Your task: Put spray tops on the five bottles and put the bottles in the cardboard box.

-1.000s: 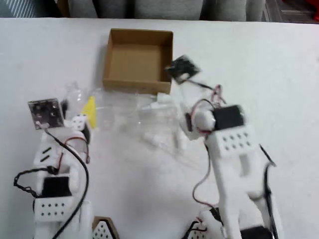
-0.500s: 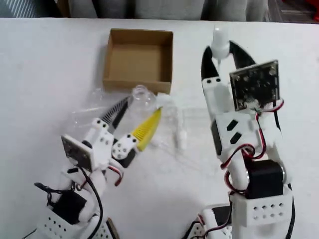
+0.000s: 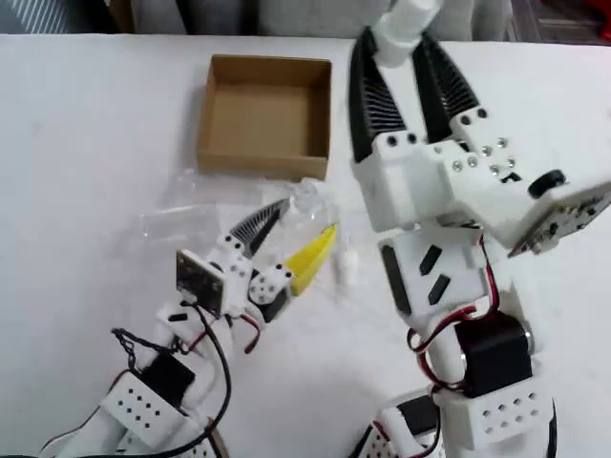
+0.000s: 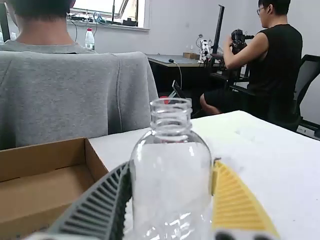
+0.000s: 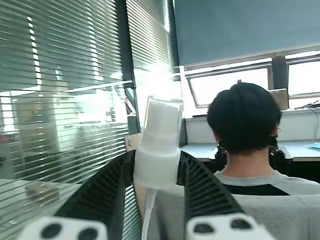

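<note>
My left gripper [image 3: 309, 216], with one black and one yellow finger, is shut on a clear bottle [image 3: 307, 196] just in front of the cardboard box [image 3: 260, 162]. In the left wrist view the bottle [image 4: 170, 185] stands upright between the fingers, its threaded neck bare, with the box [image 4: 95, 160] close beside it and nothing visible inside. My right gripper [image 3: 393, 43] is lifted high above the table to the right of the box, shut on a white spray top [image 3: 406, 21]. The right wrist view shows that spray top [image 5: 159, 145] gripped by its collar, its thin tube hanging down.
More clear bottles [image 3: 177, 224] lie on the table left of my left gripper. A loose white spray top [image 3: 342, 268] lies between the two arms. People sit beyond the far table edge.
My right arm has risen higher with the spray top, its gripper now nearer the camera. My left gripper has shifted right with the bottle.
</note>
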